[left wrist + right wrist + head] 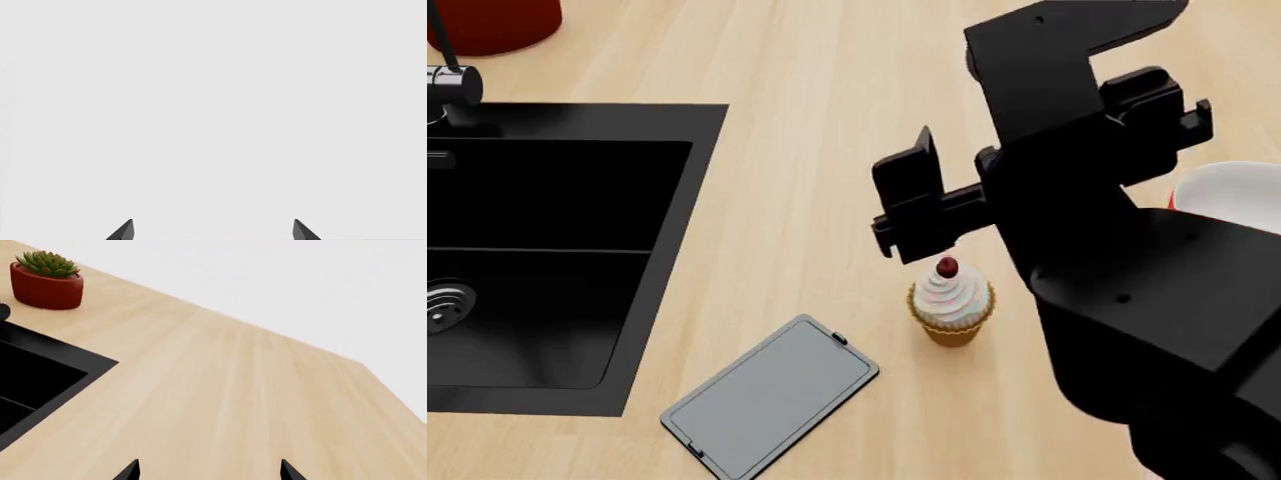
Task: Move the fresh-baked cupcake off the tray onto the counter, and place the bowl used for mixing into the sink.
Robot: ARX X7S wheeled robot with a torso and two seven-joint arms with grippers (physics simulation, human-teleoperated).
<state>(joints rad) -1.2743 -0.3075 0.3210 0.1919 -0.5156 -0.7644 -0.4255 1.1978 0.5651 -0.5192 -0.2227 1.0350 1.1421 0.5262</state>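
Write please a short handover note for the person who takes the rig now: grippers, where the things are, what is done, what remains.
Right gripper: open, empty, hanging above the cupcake.
Left gripper: open, empty, facing only a blank background; not seen in the head view.
Cupcake: upright on the counter, beside the tray, not touching it. The tray is bare. This step looks done.
Bowl: on the counter behind the right arm, mostly hidden.
Sink: no bowl in it.
Left to do: pick up the bowl and place it in the sink.
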